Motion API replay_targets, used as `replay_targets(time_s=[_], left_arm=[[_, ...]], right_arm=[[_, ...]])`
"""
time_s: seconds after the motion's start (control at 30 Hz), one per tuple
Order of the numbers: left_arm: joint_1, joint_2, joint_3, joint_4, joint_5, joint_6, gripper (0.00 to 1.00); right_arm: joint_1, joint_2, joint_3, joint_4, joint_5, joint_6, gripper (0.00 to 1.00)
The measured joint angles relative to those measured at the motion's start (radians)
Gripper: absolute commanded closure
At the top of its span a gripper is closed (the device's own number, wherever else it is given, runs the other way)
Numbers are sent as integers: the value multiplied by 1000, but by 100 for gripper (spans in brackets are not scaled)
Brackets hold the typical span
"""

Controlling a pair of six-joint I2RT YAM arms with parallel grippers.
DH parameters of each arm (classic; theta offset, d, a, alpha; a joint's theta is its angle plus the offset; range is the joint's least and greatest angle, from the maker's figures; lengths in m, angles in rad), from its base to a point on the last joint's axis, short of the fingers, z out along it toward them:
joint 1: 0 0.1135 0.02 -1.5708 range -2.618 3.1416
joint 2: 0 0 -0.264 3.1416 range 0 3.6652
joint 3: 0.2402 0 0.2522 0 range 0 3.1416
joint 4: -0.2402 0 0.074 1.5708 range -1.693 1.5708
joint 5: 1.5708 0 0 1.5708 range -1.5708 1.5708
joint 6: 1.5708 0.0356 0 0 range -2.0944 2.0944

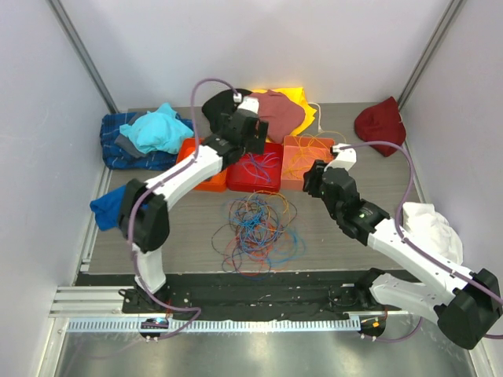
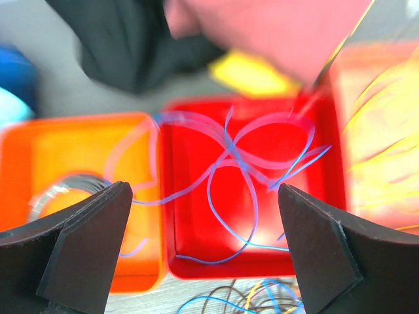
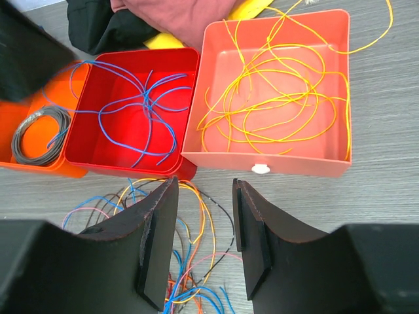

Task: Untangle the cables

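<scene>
**Loose tangle near, sorted wires in trays beyond**

Nearest the arm bases, a loose tangle of thin orange, blue, red and purple cables (image 1: 255, 228) lay on the grey wood-grain table (image 1: 354, 251), between the two arms. A crumpled white cloth (image 1: 428, 228) sat at the near right.

Just beyond the tangle, the right gripper (image 3: 204, 242) hung with its black fingers a narrow gap apart and nothing between them.

Farther on stood three plastic trays side by side. The left orange tray (image 3: 13, 114) held a grey coiled cable (image 3: 38, 161). The middle red tray (image 3: 144, 52) held blue cables (image 3: 150, 104), and the right coral tray (image 3: 301, 167) held yellow cables (image 3: 275, 104). The left gripper (image 2: 206, 252) hovered over the red tray, spread wide and empty.

Farthest away lay a black cloth (image 3: 98, 26) and a maroon cloth (image 3: 177, 16).
</scene>
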Motion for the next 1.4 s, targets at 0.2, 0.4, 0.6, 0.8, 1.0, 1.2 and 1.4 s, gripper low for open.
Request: replay_targets(time_s=[0.2,0.4,0.6,0.8,1.0,1.2,1.4], left_arm=[[2,-233,-87,87,-57,-9,0],[100,-254,-181,89,-47,-122,92],[280,-235,-432,128,101,-299,11],[298,-278,-556,214,207,-400,0],[303,-287,-560,374,304,-474,9],[338,-198,-561,499,389,-558,28],[355,-82,-552,536,443,-606,52]], right_arm=[[0,4,-2,3,-9,7,54],[0,4,-18,8,-14,8,54],[0,-1,-24,8,-14,8,54],[0,-2,-31,8,-16,8,54],[0,-2,-32,11,-22,11,54],[0,-2,-32,13,-22,11,54],[0,-2,-32,13,-21,11,54]])
